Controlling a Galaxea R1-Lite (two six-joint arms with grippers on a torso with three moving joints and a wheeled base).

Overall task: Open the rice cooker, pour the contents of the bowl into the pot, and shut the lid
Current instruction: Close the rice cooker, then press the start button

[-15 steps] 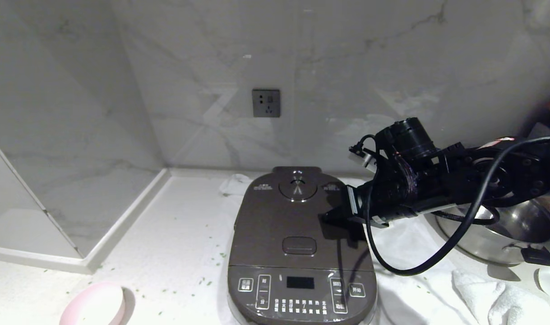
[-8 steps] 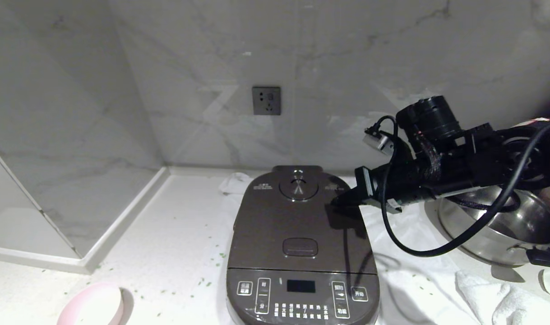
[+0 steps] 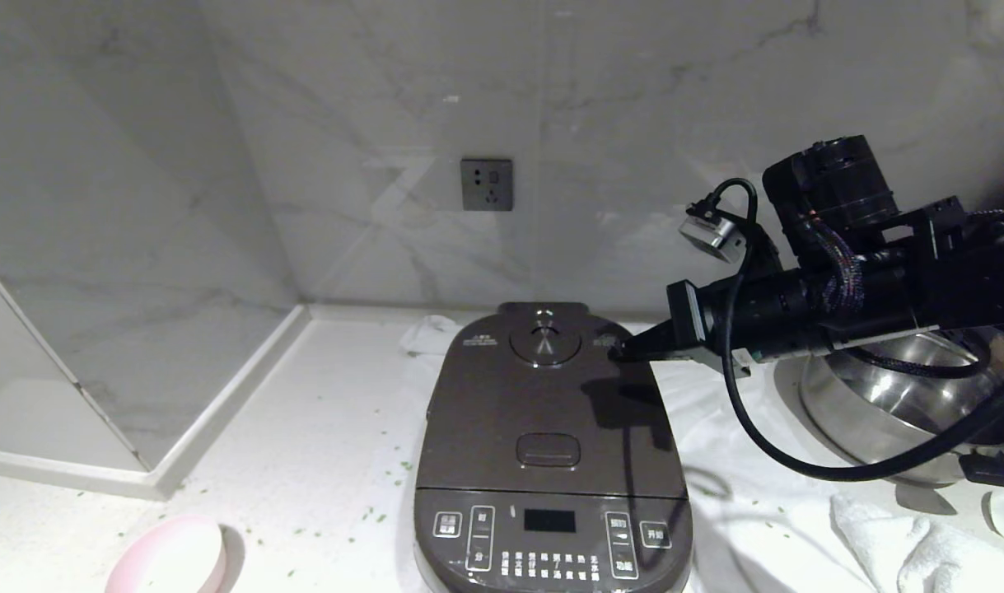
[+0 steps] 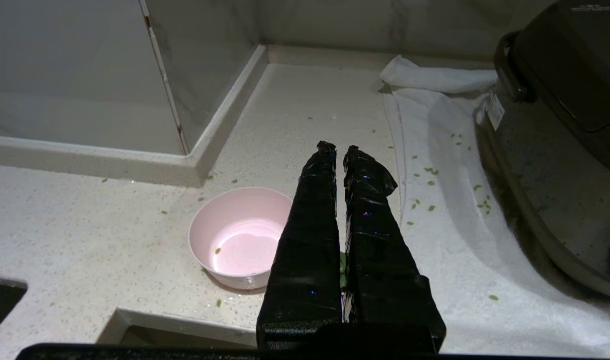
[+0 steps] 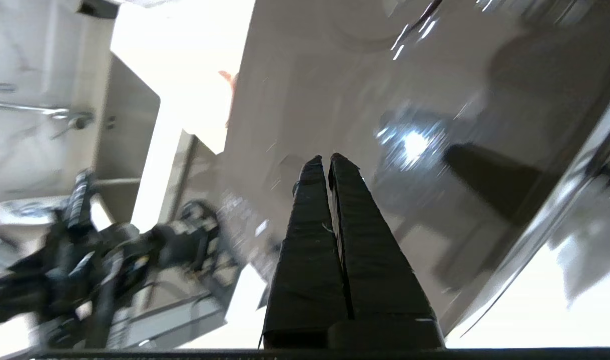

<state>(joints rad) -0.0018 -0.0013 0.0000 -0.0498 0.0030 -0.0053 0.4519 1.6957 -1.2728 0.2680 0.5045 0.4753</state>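
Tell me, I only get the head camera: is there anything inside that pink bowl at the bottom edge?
Observer: Almost nothing. The left wrist view shows the bowl holding just a stray green bit.
Operator: Where is the second arm? I see only one.
Observer: The left gripper hangs over the counter beside the bowl, nearly shut and most likely holding a small green bit.
Operator: Is the arm on the right gripping something?
Observer: No. The right wrist view shows the right gripper shut and empty, above the closed lid.
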